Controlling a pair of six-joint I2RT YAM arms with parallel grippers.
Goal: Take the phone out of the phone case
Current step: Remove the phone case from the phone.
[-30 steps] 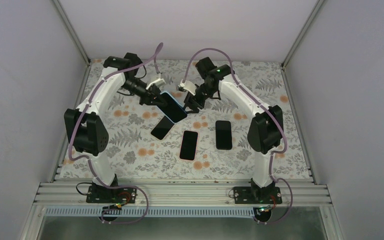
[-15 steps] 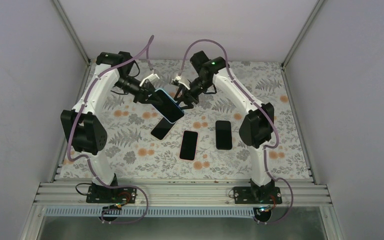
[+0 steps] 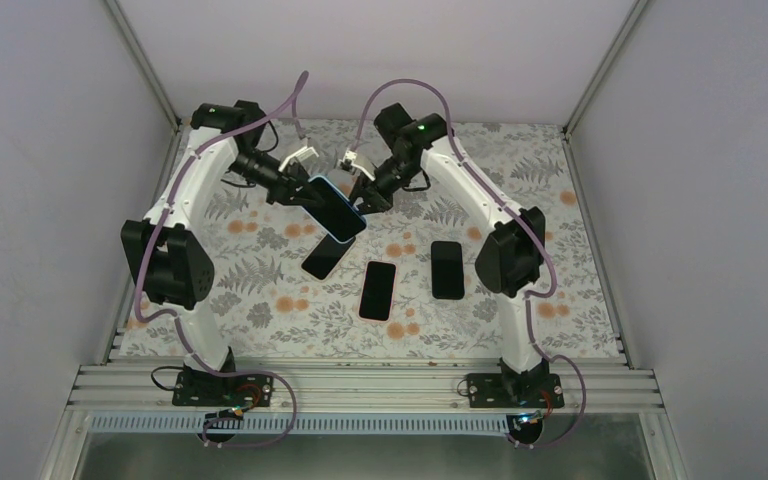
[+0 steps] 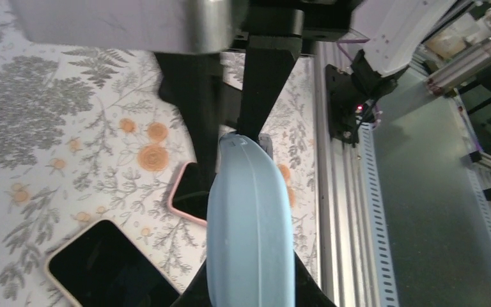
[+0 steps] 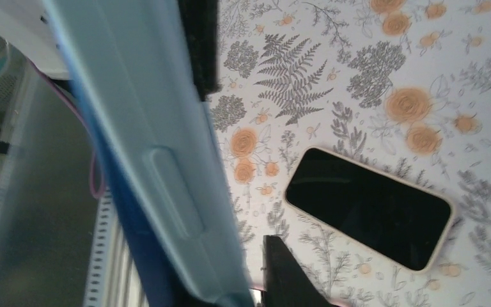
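Aluminium rail [image 3: 360,385] nearest, well short of the phone case [image 4: 249,224]. Next, floral table cover [image 3: 260,320], with three spare handsets lying flat on it, all nearer than the phone case: pink-rimmed handset [image 3: 378,290] nearer and a little to its right, black handset [image 3: 447,269] further to its right, dark handset [image 3: 325,257] directly beneath its lower end and apart from it. Then the phone case itself, light blue, held tilted in the air above the cover, with the phone [image 3: 334,207] seated inside, dark screen up, blue rim showing along its edge. Left gripper [image 3: 303,194] at the left end of the phone case, fingers clenched on its edges. Right gripper [image 3: 365,197] at the right side of the phone case, touching it; one black finger [image 5: 282,272] just beside the blue side wall in the right wrist view, the other at the bottom of that view; grasping or merely pressed against it: cannot tell. Farthest, beyond the phone case, white back wall [image 3: 360,60].
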